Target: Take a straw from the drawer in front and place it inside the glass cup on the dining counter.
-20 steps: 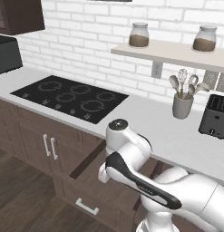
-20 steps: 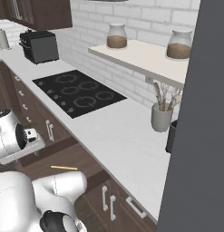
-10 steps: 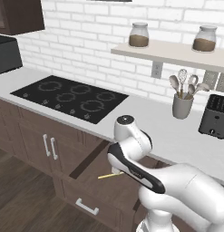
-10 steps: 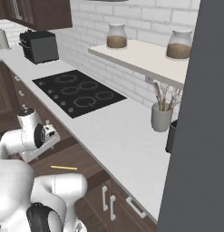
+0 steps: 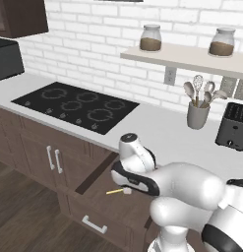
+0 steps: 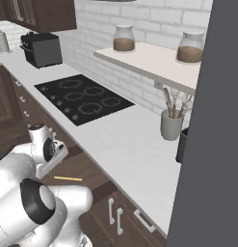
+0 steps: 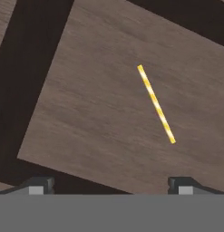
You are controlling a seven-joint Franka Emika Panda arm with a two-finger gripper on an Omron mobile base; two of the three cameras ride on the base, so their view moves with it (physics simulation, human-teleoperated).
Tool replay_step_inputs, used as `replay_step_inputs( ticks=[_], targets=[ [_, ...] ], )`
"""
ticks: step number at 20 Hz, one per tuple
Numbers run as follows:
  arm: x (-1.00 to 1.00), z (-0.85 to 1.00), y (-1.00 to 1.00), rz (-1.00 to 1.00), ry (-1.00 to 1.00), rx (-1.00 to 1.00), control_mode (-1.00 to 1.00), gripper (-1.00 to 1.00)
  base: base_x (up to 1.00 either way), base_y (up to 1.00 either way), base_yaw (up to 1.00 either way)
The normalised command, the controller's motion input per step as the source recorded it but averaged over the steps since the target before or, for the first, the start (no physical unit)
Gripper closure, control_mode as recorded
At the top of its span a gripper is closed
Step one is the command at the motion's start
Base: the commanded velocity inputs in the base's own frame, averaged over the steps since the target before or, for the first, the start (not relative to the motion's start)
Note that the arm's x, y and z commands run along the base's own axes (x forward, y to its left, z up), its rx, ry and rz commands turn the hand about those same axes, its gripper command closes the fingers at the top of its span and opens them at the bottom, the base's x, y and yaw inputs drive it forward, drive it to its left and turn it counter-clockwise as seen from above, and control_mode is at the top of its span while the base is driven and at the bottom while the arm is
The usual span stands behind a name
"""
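Yellow straw lies untouched in the pulled-out drawer; tool spread wide above it, pickup and cup drop-off remain.

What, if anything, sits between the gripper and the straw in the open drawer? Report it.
Nothing visible. The straw lies alone and flat on the bare wooden floor of the open drawer. The open gripper looks down on it, with the straw nearer the right-hand fingertip in the hand view.

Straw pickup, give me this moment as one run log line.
phase: reaching | drawer: open | straw: lying flat on drawer bottom, untouched | fingers: spread wide, above the straw, holding nothing | next: likely descend and grasp
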Motion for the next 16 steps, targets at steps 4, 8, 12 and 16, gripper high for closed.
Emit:
replay_step_inputs(
  ticks=[4,8,12,16],
  targets=[
    [0.00,-0.34,0.03,0.03,0.07,0.00,-1.00,-1.00,0.00,0.00,0.00],
    [0.03,-0.24,0.17,0.01,0.02,0.00,-1.00,-1.00,0.00,0.00,0.00],
    [0.16,-0.26,0.16,0.00,0.01,0.00,-1.00,-1.00,0.00,0.00,0.00],
    [0.18,-0.32,0.01,0.00,0.02,0.00,-1.00,-1.00,0.00,0.00,0.00]
  ],
)
